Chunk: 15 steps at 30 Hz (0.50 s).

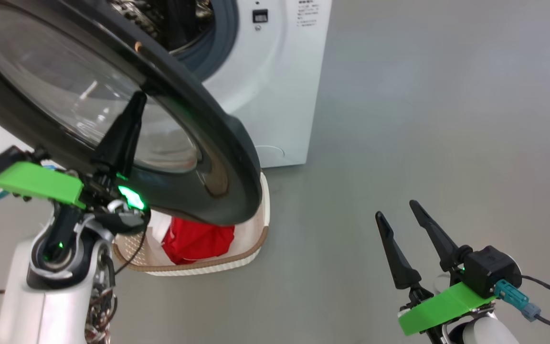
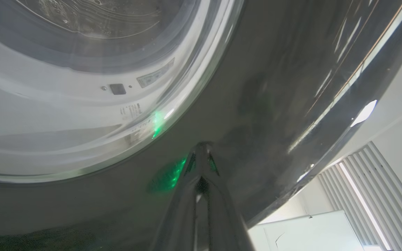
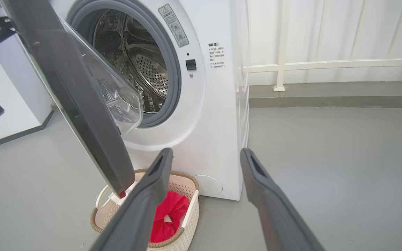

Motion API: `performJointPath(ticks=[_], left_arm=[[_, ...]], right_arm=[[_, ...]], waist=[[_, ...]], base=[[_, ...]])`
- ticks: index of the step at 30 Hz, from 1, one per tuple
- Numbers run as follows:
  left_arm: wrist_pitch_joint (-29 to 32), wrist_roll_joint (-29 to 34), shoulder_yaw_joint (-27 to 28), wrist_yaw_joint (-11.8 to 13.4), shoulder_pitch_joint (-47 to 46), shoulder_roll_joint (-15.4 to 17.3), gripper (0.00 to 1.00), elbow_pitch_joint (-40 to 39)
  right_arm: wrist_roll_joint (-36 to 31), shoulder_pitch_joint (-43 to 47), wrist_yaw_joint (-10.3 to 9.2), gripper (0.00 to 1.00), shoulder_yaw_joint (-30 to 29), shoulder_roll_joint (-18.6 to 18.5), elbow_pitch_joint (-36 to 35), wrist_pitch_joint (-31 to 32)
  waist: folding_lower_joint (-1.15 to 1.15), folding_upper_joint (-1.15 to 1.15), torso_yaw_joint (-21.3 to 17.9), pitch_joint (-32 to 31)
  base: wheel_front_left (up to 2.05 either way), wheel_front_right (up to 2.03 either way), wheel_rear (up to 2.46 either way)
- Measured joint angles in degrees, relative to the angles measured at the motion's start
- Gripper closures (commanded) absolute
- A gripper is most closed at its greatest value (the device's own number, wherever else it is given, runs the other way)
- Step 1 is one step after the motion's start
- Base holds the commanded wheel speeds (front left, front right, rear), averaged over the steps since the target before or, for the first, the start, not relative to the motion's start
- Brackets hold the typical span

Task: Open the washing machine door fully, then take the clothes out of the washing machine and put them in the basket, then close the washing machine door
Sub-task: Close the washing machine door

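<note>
The washing machine door (image 1: 229, 157) is hanging partly open from the washing machine (image 1: 275, 71). The left gripper (image 1: 136, 100), fingers together, is pressing its tip against the door's outer face. The clothes (image 1: 196, 241) are lying in the basket (image 1: 208, 268), which is sitting on the floor (image 1: 423, 119) at the machine's front. The right gripper (image 1: 396, 209) is hovering, fingers apart, holding nothing.

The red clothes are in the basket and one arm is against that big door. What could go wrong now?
The left tool rests its shut tips on the glossy washing machine door, so they might slide off as it pushes. The door's lower edge hangs right over the basket, so swinging it could clip the rim or a handle.
</note>
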Motion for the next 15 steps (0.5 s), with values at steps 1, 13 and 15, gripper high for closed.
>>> performJointPath(ticks=[1, 13, 15], left_arm=[[-0.51, 0.01, 0.02, -0.52, -1.16, -0.03, 1.0, 0.85], [-2.64, 2.02, -0.23, -3.02, -9.36, -0.15, 1.0, 5.5], [-2.94, 2.37, -0.21, -3.45, -10.76, -0.21, 1.0, 6.59]], right_arm=[[0.0, -0.42, 0.0, 0.0, -0.04, 0.0, -0.12, -0.01], [0.02, -1.51, 0.0, 0.0, -0.47, -0.02, -1.05, -0.1], [0.03, -2.09, 0.0, 0.0, -0.49, -0.02, -1.13, -0.15]], waist=[[0.0, 0.0, -0.47, 0.59], [0.0, 0.0, -2.37, 4.41], [0.0, 0.0, -2.62, 4.92]], base=[[0.0, 0.0, 0.0], [0.0, 0.0, 0.0], [0.0, 0.0, 0.0]])
